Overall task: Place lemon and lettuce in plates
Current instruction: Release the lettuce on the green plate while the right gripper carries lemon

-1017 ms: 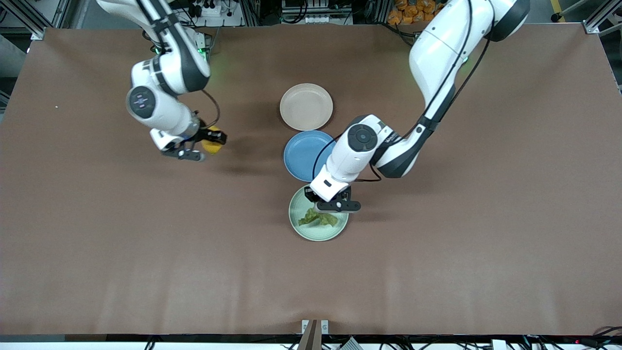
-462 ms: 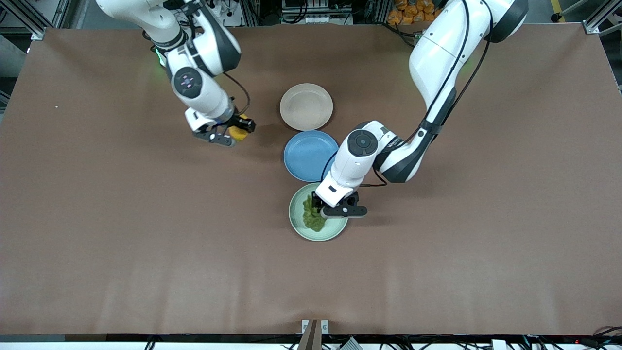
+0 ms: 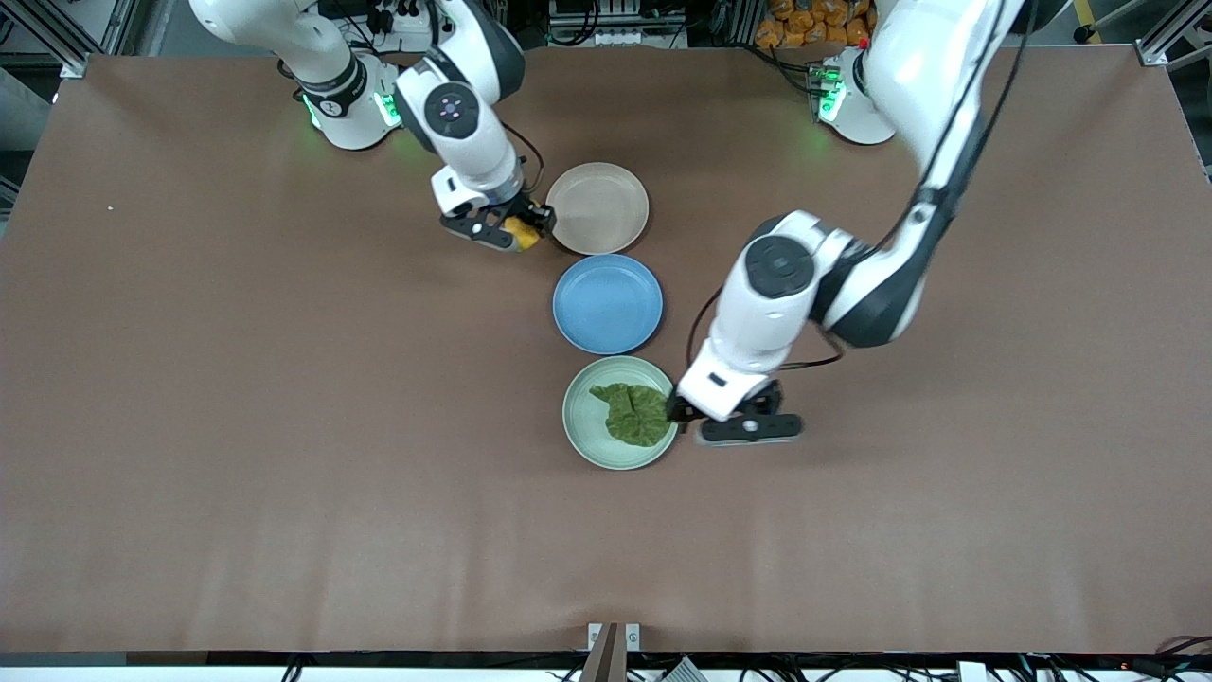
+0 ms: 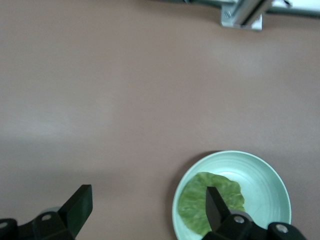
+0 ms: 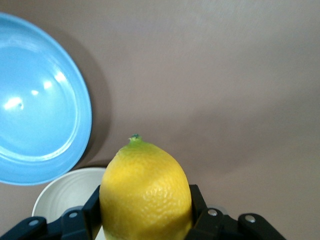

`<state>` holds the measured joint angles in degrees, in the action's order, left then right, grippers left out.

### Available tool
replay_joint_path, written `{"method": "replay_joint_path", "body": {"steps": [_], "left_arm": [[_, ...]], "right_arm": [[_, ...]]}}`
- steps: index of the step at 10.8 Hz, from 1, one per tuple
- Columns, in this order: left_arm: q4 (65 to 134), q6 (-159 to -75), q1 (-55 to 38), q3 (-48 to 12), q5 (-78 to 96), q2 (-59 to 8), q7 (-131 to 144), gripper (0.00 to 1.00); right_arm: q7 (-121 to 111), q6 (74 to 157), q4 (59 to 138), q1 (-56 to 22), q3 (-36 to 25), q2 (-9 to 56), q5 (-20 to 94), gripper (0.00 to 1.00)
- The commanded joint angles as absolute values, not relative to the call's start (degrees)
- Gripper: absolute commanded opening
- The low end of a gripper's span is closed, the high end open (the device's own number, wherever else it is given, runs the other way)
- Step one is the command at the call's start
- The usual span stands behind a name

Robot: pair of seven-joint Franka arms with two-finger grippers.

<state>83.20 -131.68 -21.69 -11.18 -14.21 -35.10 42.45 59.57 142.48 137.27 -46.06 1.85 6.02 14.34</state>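
The dark green lettuce (image 3: 632, 414) lies flat in the mint green plate (image 3: 580, 417), free of any grip. My left gripper (image 3: 727, 422) hangs open just past that plate's rim, toward the left arm's end of the table. In the left wrist view the lettuce (image 4: 196, 200) and the mint plate (image 4: 265, 182) show by one finger of the empty left gripper (image 4: 146, 200). My right gripper (image 3: 511, 230) is shut on the yellow lemon (image 3: 524, 235), right at the edge of the beige plate (image 3: 601, 204). The lemon (image 5: 145, 192) fills the right gripper (image 5: 145, 212), with the beige plate (image 5: 62, 197) under it.
A blue plate (image 3: 606, 303) lies between the beige and the mint plate, touching or nearly touching both; it also shows in the right wrist view as the blue plate (image 5: 40, 105). Brown table cover (image 3: 284, 426) stretches wide around the plates.
The left gripper opened, let the lettuce go into the mint plate and moved off toward the left arm's end. The right gripper carried the lemon across to the beige plate's edge.
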Motion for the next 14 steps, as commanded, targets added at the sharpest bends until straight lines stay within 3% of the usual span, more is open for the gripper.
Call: {"method": "replay_joint_path", "body": {"steps": [1,4,5,6,7,11,14], "left_arm": [[85.17,-125.26,-19.08,-11.34,-15.38,-28.23,41.66,1.0],[85.17,-118.76,-15.39,-11.78,-14.94,-22.6,41.49,1.0],[85.17,-118.13,-15.29,-11.43,-14.94,-21.28,40.18,1.0],[85.17,-116.3,-14.77,-11.34,-14.94,-19.88,39.82,1.0],[85.08,-114.45,-13.37,-11.51,-14.85,-18.65,39.21,1.0],[85.08,-109.09,-6.79,-11.69,-8.03,-14.07,27.79,1.0],[84.99,-106.0,-4.5,-11.34,-6.59,-12.05,22.09,1.0]], "right_arm": [[67.03,145.27,133.43,-51.57,1.49,11.23,15.21,0.0],[72.41,152.03,132.11,-55.62,1.58,15.54,15.29,0.0],[73.47,153.53,131.49,-56.85,1.58,17.04,15.29,0.07],[74.17,154.15,130.88,-57.39,1.58,18.44,15.29,0.35],[75.57,155.2,130.26,-58.18,1.58,19.68,15.29,0.99],[76.73,155.48,128.68,-57.93,1.23,20.13,15.21,1.0],[71.92,149.09,124.38,-51.18,1.05,20.04,15.03,1.0]]}}
